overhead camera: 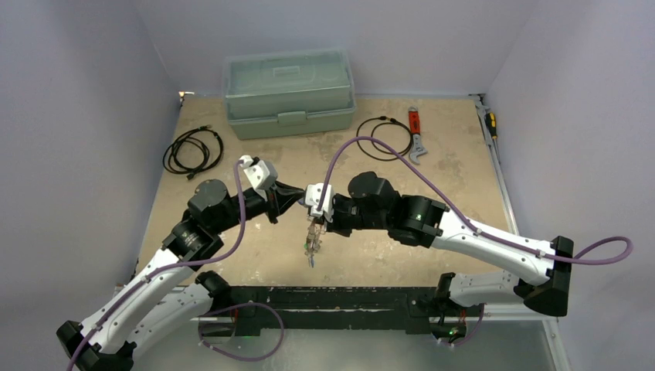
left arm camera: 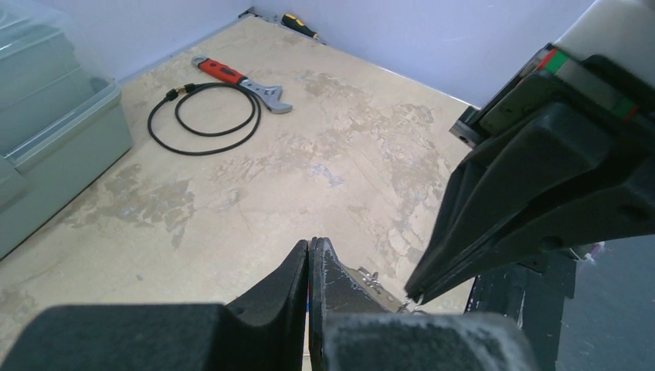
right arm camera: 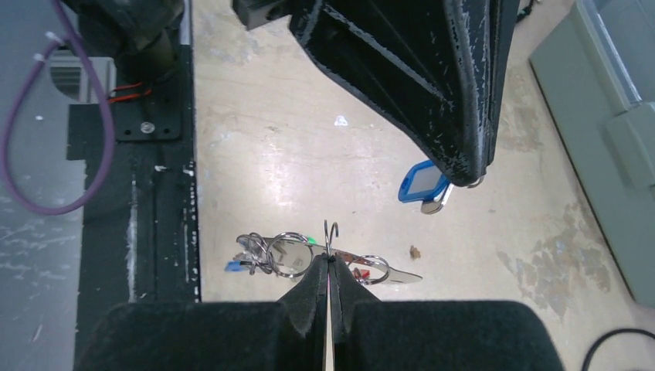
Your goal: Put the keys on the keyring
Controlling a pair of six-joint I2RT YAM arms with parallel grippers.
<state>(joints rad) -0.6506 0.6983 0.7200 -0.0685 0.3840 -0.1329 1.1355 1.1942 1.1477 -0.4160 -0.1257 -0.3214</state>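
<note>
**Above the middle of the surface: two tight pinches, one easy slip**

Over the surface [overhead camera: 463, 162] both hands hang close together. The right hand [right arm camera: 328, 267] is pressed together on the keyring [right arm camera: 330, 230], a thin wire end poking out past its fingertips. Keys [right arm camera: 395, 273] and small loops dangle beneath it. The left hand [right arm camera: 463, 175], pressed together too, appears to hold a blue-headed key [right arm camera: 421, 182] at its very tip, just beside. Here's the danger: that wire is slender, so a nudge off line could twist it out of the pinch or knock the blue-headed key loose. The count: two hands, one keyring, one blue-headed key apart, and bundled keys too tangled to number. Farther off are two cables [overhead camera: 193, 149], one wrench [overhead camera: 417, 135], one box [overhead camera: 288, 93] and one screwdriver [overhead camera: 490, 124].
</note>
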